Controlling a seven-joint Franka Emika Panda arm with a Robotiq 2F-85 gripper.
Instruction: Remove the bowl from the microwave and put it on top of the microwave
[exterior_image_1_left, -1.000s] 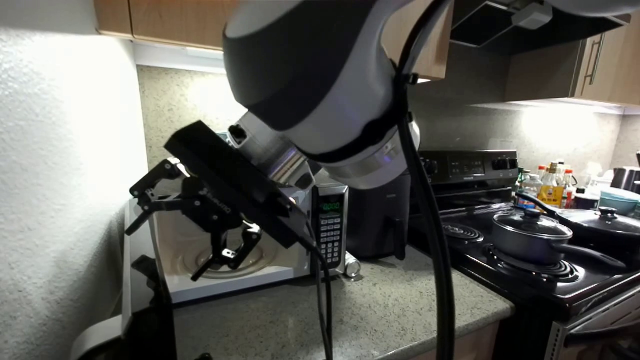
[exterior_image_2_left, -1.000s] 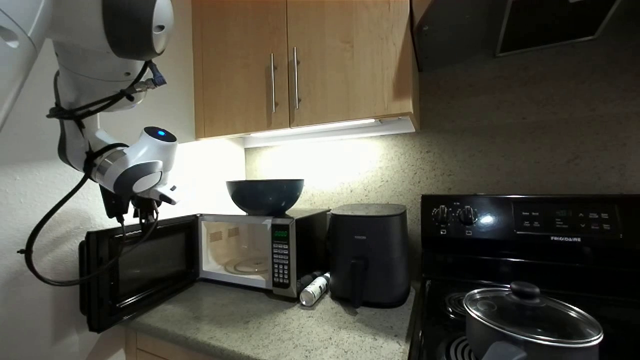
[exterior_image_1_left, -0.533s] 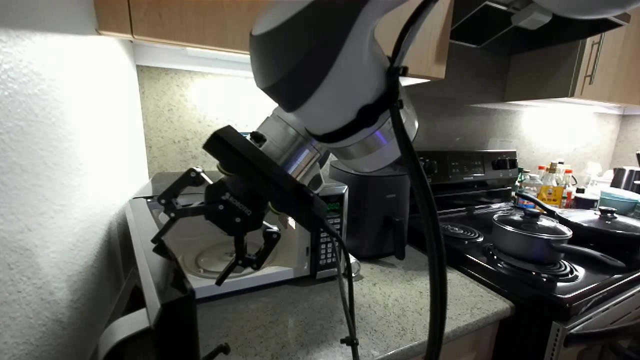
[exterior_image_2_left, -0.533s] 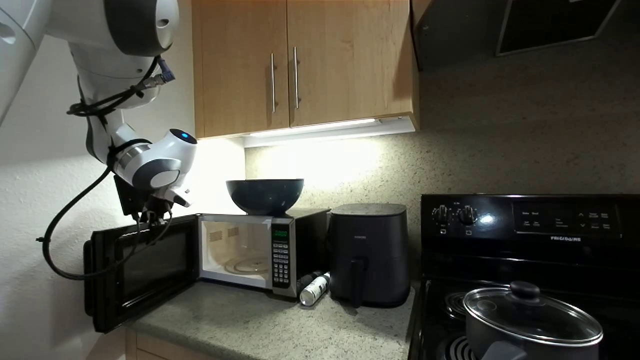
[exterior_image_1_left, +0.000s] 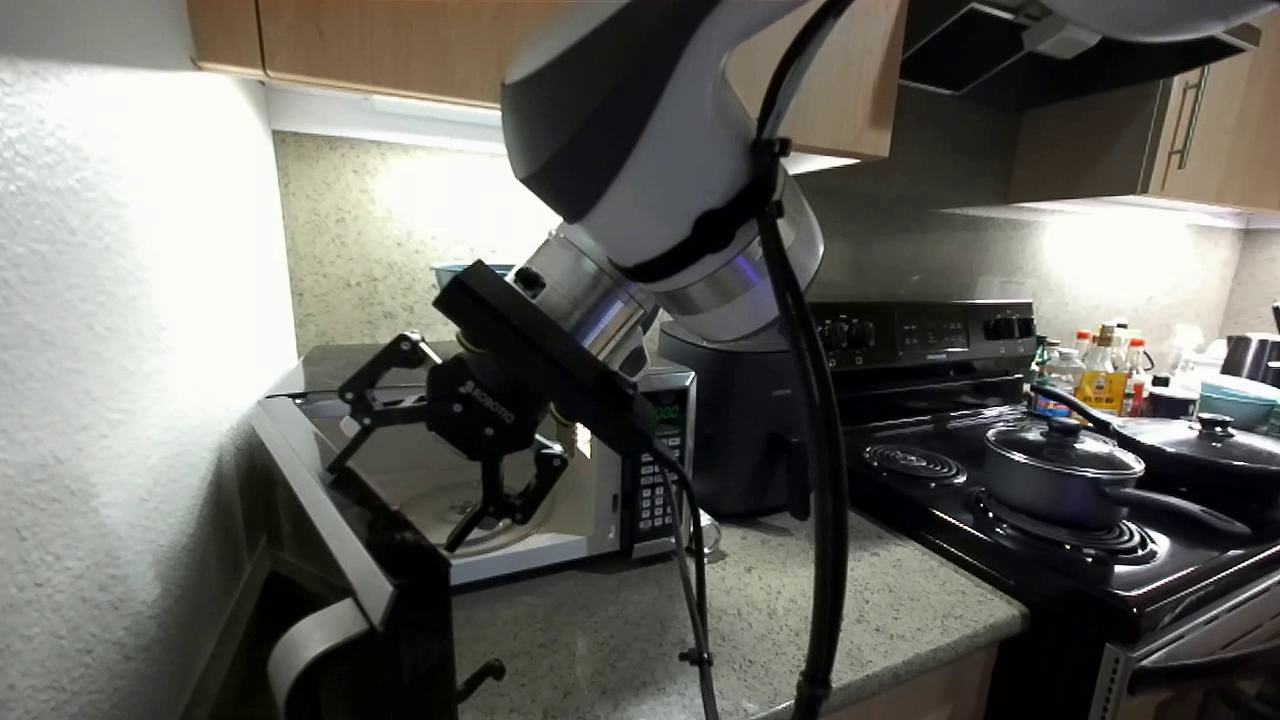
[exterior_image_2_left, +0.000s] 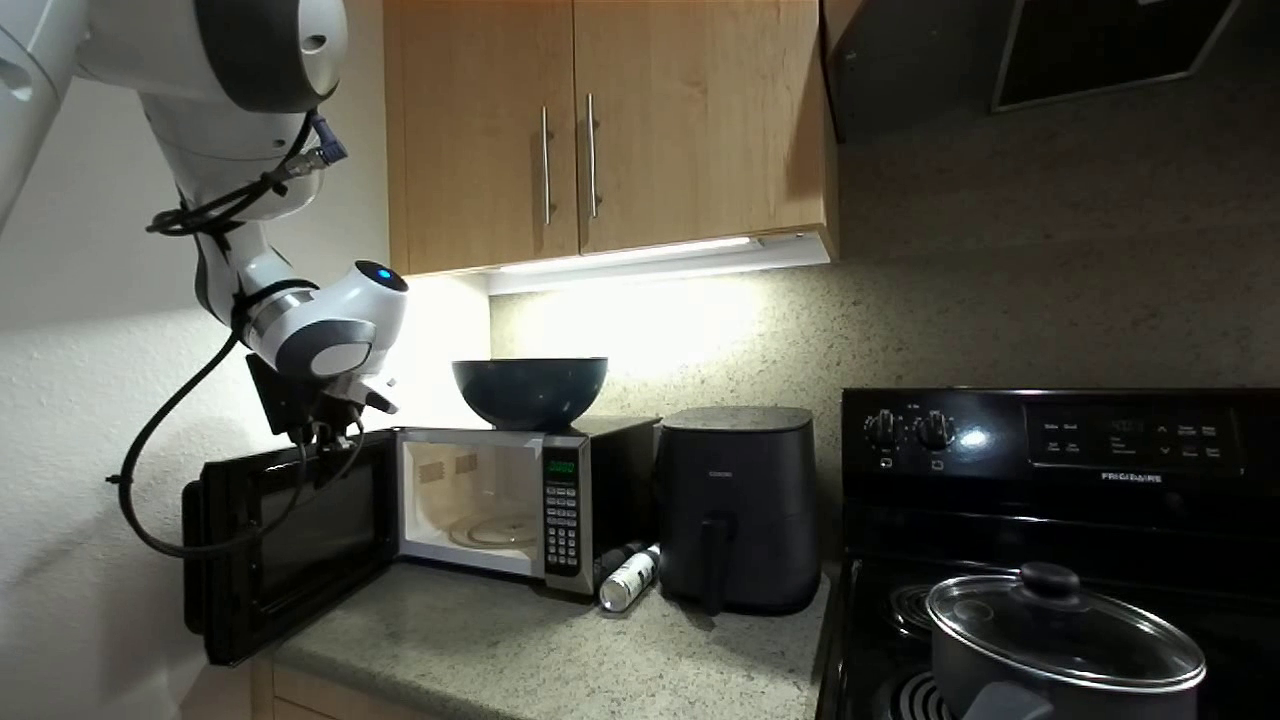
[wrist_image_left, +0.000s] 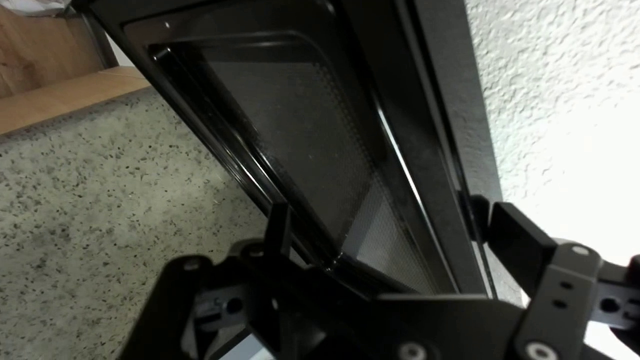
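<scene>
The dark blue-black bowl (exterior_image_2_left: 530, 393) rests upright on top of the microwave (exterior_image_2_left: 570, 510). In an exterior view only a bit of a bluish rim (exterior_image_1_left: 455, 272) shows there behind the arm. The microwave's door (exterior_image_2_left: 310, 540) stands swung out, and its lit cavity (exterior_image_2_left: 480, 495) holds only the glass turntable. My gripper (exterior_image_1_left: 390, 510) is open at the door's upper edge. In the wrist view the door (wrist_image_left: 300, 130) runs between the wide-spread fingers, one finger (wrist_image_left: 277, 230) on its inner side and one (wrist_image_left: 520, 235) by its outer edge. Whether that finger touches the door, I cannot tell.
A textured wall (exterior_image_1_left: 130, 300) lies close behind the door. Right of the microwave are a lying bottle (exterior_image_2_left: 630, 580) and a black air fryer (exterior_image_2_left: 738, 510). A lidded pot (exterior_image_1_left: 1060, 470) stands on the stove. Wooden cabinets (exterior_image_2_left: 610, 140) hang above the counter (exterior_image_2_left: 520, 640).
The microwave door has swung away from the wall, part way towards the cavity. My gripper has moved to the right along with it, still open. The bowl has stayed in place.
</scene>
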